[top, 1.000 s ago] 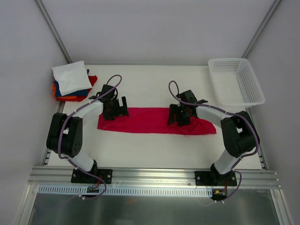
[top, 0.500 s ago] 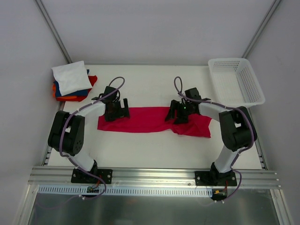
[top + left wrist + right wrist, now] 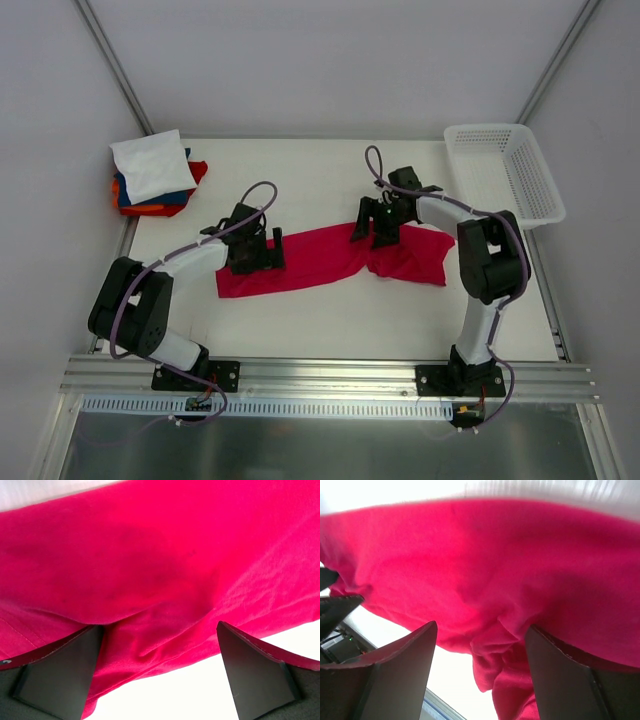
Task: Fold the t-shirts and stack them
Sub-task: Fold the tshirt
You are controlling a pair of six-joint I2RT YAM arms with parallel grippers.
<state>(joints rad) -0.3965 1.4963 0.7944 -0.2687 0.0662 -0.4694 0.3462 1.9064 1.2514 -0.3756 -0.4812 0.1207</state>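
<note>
The crimson-red t-shirt [image 3: 320,260] lies as a long crumpled band across the table's middle. My left gripper [image 3: 255,253] rests on its left part. In the left wrist view the gripper [image 3: 157,627] is open, with cloth [image 3: 150,570] ahead of it and against the left finger [image 3: 60,675]. My right gripper [image 3: 380,222] is over the shirt's right part. In the right wrist view it [image 3: 481,627] is open, with bunched cloth [image 3: 505,660] between the fingers. Folded shirts [image 3: 155,178] are stacked at the far left, a white one on top.
A white mesh basket [image 3: 505,175] stands at the far right corner. The aluminium rail [image 3: 320,375] with both arm bases runs along the near edge. White walls close in the table on the left, back and right.
The left gripper moved nearer and right, and the shirt's left end shifted with it. The right gripper moved farther back, and the shirt's right part bunched up and pulled left.
</note>
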